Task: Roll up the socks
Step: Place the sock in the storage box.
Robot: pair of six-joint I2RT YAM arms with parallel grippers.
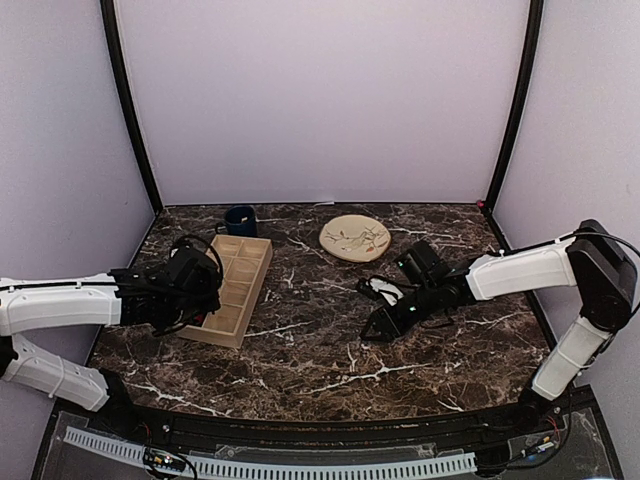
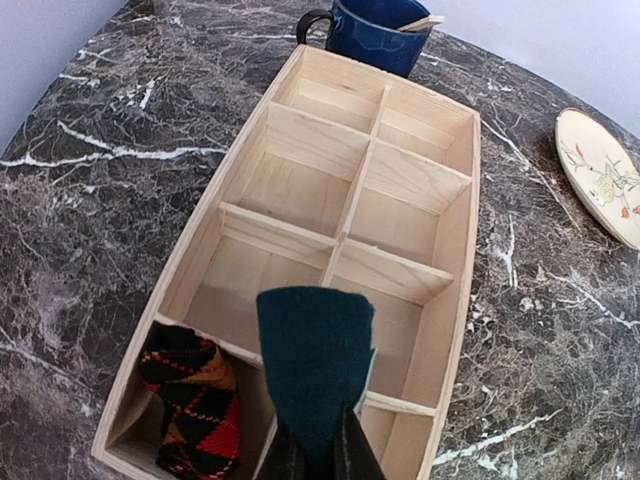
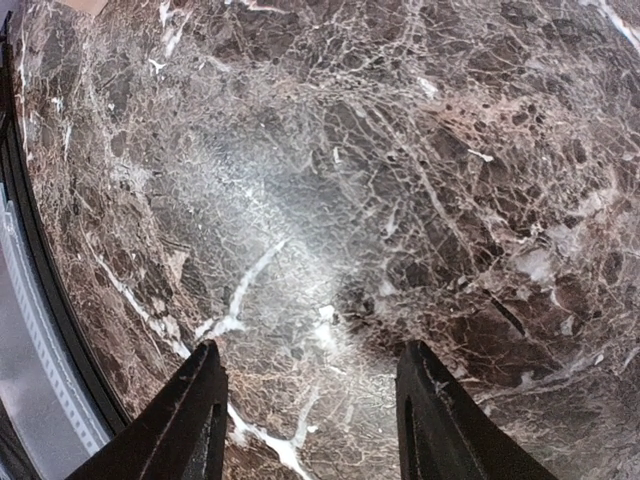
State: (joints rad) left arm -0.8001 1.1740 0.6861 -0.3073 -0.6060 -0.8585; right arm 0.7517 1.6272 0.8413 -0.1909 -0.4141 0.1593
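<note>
Clamping teal sock (image 2: 315,360) in left jaws above tray (image 2: 465,250); argyle sock (image 2: 195,400) in corner compartment; right jaws apart

A plain dark teal-green fabric sock (image 2: 315,350) is seen at the tips of the black left gripper (image 2: 320,452), and just left of them a soft black argyle sock (image 2: 190,410) patterned with red, orange and yellow diamonds. Beyond that gripper are shown a pale bare-wood divided tray (image 2: 300,185), a glossy dark blue mug (image 2: 375,35) and a round cream plate (image 2: 600,170) painted with fine sprigs and orange-red marks. Under the black right gripper (image 3: 312,355), a dark brown marble tabletop (image 3: 400,150) veined in white is shown.
</note>
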